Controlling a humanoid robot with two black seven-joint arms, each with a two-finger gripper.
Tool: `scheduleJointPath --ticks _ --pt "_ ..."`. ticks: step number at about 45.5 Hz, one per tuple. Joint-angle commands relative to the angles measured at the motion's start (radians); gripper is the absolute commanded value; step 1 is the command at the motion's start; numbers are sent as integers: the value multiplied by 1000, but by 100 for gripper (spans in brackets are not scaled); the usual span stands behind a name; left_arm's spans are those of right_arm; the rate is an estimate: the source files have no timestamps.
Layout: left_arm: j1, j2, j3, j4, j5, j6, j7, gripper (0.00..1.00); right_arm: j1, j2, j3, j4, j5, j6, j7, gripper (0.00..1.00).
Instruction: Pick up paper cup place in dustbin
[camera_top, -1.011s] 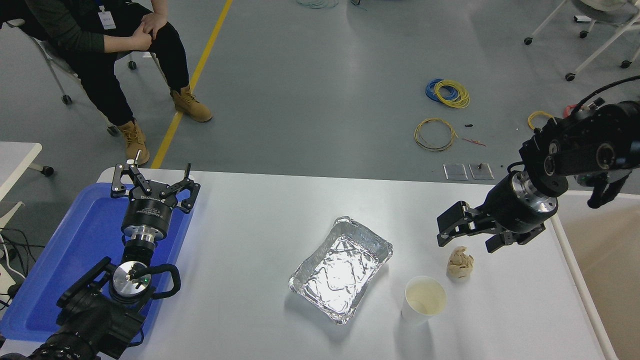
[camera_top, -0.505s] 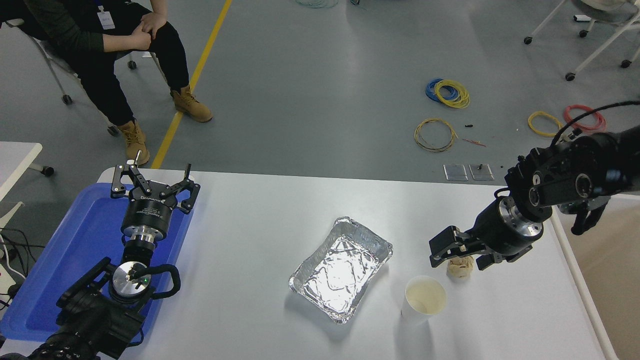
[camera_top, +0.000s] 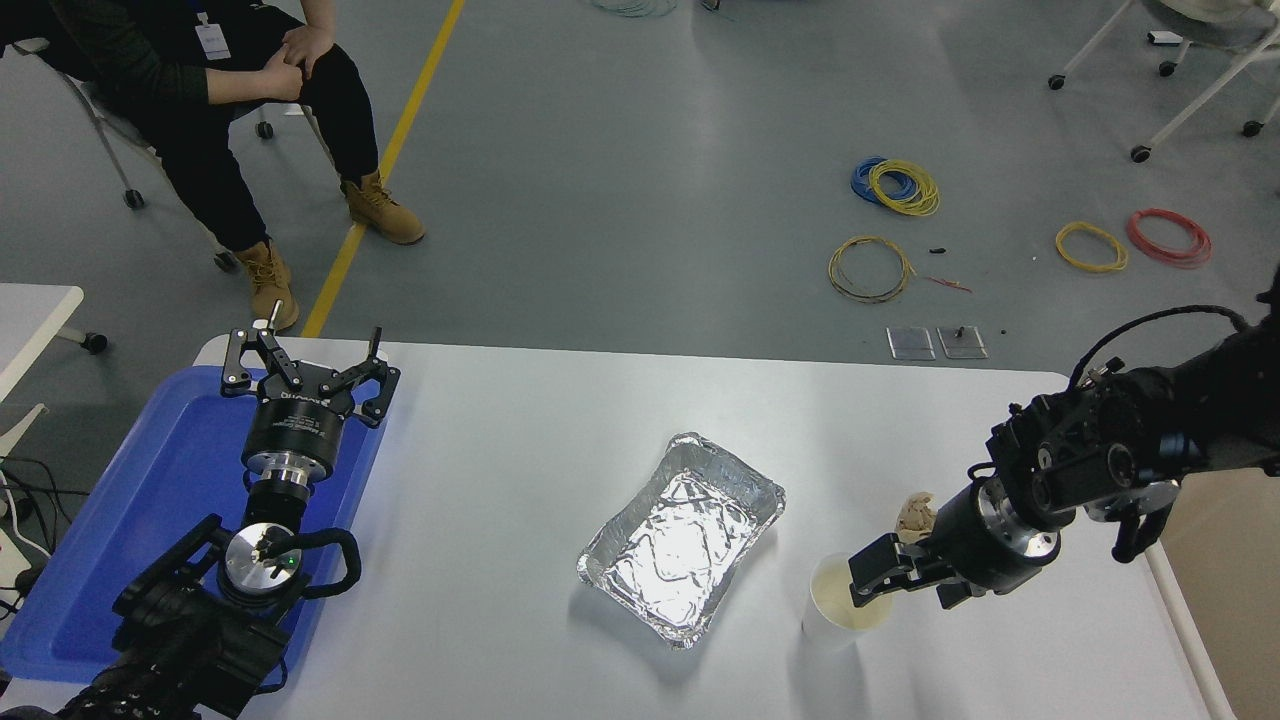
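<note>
Your right end effector (camera_top: 878, 585) sat low over the white table (camera_top: 520, 470), reaching in from the right edge with its fingers spread apart and holding nothing; one dark finger (camera_top: 868, 578) overlapped the right side of the rim of the paper cup (camera_top: 842, 606), though you could not tell from this view whether it touched the rim. The cup stood upright, mouth up, directly at the tips of that end effector and slightly to their left (its cream inside was plainly visible). Just behind the end effector, half hidden by the wrist, lay the crumpled beige paper ball (camera_top: 914, 516). Further to the left of the end effector, beside the cup but apart from it, was the crinkled silver foil tray (camera_top: 682, 537), lying at a slant. To the right of your working arm, past the table's edge, you could see part of the dustbin (camera_top: 1205, 560), with its white rim and tan inside. Your left end effector (camera_top: 304, 362) was parked well apart at the lower left, fingers wide and holding nothing, above the blue plastic tray (camera_top: 150, 500). A person (camera_top: 215, 90) sat on a chair beyond the table's far left corner, hands clasped.
</note>
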Motion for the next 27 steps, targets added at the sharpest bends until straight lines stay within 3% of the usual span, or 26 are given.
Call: scheduleJointPath --ticks 1,17,20,27 --pt "0 0 0 0 0 0 0 100 -51 4 11 -24 11 -42 -1 99" --pt "0 0 0 0 0 0 0 100 -123 15 10 -76 9 -131 -1 97" --pt "0 0 0 0 0 0 0 100 -133 15 11 -85 8 -135 0 88" --pt "-1 0 0 0 0 0 0 100 -143 18 10 -85 -23 -161 5 56"
